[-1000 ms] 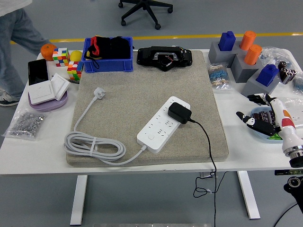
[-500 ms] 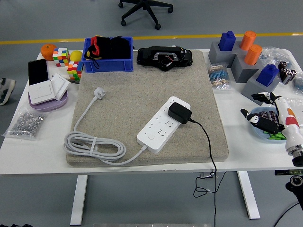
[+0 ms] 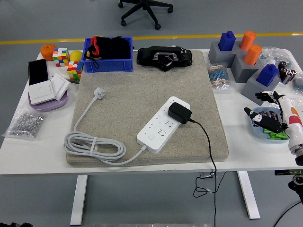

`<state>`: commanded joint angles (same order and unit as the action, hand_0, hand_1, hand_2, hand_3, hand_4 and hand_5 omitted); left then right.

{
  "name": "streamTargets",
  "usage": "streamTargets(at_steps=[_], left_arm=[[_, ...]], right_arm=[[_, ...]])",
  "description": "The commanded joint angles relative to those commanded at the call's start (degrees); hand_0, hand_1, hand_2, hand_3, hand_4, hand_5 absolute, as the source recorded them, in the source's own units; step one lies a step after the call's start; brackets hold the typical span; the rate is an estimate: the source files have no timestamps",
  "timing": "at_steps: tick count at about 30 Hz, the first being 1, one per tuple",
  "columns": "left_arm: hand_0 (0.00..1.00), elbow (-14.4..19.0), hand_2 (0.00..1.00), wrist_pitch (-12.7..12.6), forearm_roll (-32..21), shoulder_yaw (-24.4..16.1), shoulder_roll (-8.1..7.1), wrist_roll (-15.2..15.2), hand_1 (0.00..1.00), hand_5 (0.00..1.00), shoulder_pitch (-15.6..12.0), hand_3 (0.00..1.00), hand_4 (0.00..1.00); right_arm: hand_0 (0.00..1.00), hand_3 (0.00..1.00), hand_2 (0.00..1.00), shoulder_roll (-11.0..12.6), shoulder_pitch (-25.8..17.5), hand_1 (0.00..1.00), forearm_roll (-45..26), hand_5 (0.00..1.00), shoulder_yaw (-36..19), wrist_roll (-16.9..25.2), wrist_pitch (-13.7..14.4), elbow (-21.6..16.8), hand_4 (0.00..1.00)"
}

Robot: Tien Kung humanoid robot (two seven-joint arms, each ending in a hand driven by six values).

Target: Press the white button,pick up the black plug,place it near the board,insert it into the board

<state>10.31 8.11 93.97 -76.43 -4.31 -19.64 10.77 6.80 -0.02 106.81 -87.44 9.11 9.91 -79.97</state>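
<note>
over at the right edge of the table, the right hand [image 3: 267, 118] is drifting further back toward the near right corner, fingers loosely spread and holding nothing, hovering above a blue bowl [image 3: 263, 135]. it was closer in over the table a second ago, so it looks like a retreat. the black plug [image 3: 179, 112] sits seated in the white power strip [image 3: 163, 125], near the middle of the grey mat [image 3: 142, 90], its cable [image 3: 208, 151] trailing off the near edge. by my read the insertion is done. the person who stood at the far left corner is gone. plenty of open mat around the strip; the right edge is crowded with grey blocks [image 3: 246, 61]. left hand not in view.
</note>
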Motion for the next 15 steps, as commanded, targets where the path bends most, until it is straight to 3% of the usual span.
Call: streamTargets(at_steps=[15], left_arm=[[0.685, 0.0, 0.658, -0.1, -0.5, -0.1, 0.32, 0.0, 0.676, 0.198, -0.8, 0.685, 0.563]], right_arm=[[0.769, 0.638, 0.642, -0.5, -0.5, 0.678, 0.4, 0.348, -1.8, 0.0, 0.0, -0.5, 0.887]])
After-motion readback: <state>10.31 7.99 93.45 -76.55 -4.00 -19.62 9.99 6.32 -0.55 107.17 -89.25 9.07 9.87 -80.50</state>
